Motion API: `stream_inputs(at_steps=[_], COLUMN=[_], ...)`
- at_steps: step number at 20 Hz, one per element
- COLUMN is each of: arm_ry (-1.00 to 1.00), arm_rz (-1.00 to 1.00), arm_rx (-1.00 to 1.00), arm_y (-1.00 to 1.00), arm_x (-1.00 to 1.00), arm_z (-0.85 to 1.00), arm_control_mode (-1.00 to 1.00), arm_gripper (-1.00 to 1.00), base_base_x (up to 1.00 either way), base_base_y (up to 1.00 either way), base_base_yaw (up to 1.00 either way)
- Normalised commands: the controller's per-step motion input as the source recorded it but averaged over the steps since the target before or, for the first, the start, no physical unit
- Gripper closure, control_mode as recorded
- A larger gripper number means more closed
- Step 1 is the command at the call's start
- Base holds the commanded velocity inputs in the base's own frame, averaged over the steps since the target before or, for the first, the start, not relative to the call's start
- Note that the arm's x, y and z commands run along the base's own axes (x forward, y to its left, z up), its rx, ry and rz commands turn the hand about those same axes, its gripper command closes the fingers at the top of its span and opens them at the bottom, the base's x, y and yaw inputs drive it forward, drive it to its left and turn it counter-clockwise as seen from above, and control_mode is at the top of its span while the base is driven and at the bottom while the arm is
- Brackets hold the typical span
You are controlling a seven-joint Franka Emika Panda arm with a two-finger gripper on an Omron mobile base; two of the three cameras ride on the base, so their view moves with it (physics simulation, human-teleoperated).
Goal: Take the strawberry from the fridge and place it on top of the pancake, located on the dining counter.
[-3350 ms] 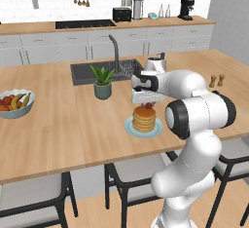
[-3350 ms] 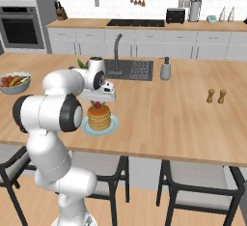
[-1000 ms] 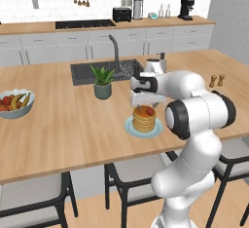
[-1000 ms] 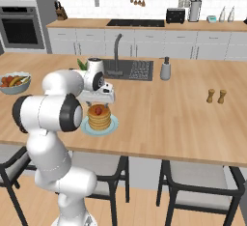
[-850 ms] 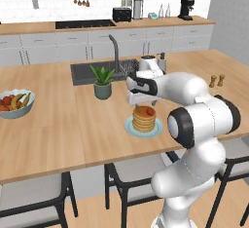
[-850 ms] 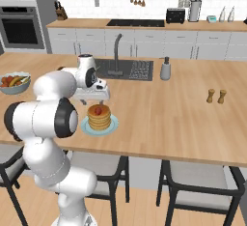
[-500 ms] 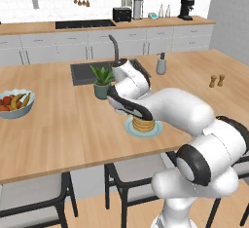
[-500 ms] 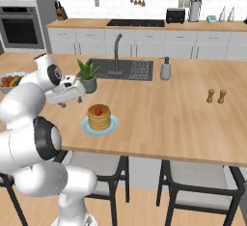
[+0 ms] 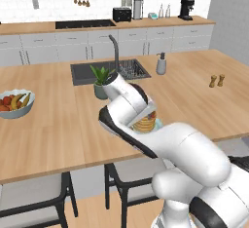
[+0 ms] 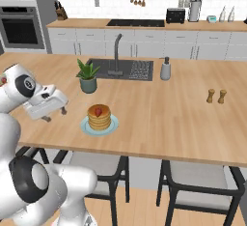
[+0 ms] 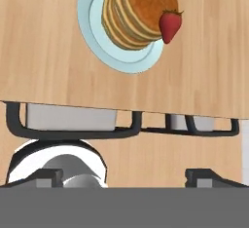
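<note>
The strawberry (image 10: 98, 111) lies on top of the pancake (image 10: 99, 117), whose pale plate (image 10: 85, 126) stands on the dining counter (image 10: 159, 119). In the hand view the strawberry (image 11: 170, 25) sits at the stack's edge, on the pancake (image 11: 138, 8) and plate (image 11: 92, 32). My gripper (image 10: 55, 115) hangs open and empty to the left of the plate, near the counter's front edge. Its fingertips (image 11: 46, 176) stand wide apart with nothing between them. In the left base view my arm covers part of the pancake (image 9: 145, 123). The fridge is out of view.
A potted plant (image 10: 88, 77) stands just behind the plate, before the dark sink (image 10: 123, 68) and tap. A soap dispenser (image 10: 165, 69) and two shakers (image 10: 215, 96) stand to the right. A fruit bowl (image 9: 14, 105) is far left. Stools (image 10: 193, 181) sit under the front edge.
My arm has swung from over the pancake to the left and back toward the counter's front edge. The gripper opened first, and the strawberry came down onto the pancake.
</note>
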Motion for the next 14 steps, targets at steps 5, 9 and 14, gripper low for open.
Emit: stream_inputs(at_steps=[5, 9, 14], arm_ry=[0.00, 0.00, 0.00], arm_rz=[0.00, 0.00, 0.00], arm_rx=[-0.02, 0.00, 0.00], arm_y=[0.00, 0.00, -0.02], arm_x=[-1.00, -0.66, -0.18], arm_z=[-0.02, -0.02, 0.00], arm_control_mode=[-1.00, -1.00, -1.00], arm_gripper=[-1.00, -1.00, -1.00], base_base_x=[0.00, 0.00, 0.00], base_base_y=[0.00, 0.00, 0.00], base_base_yaw=[0.00, 0.00, 0.00])
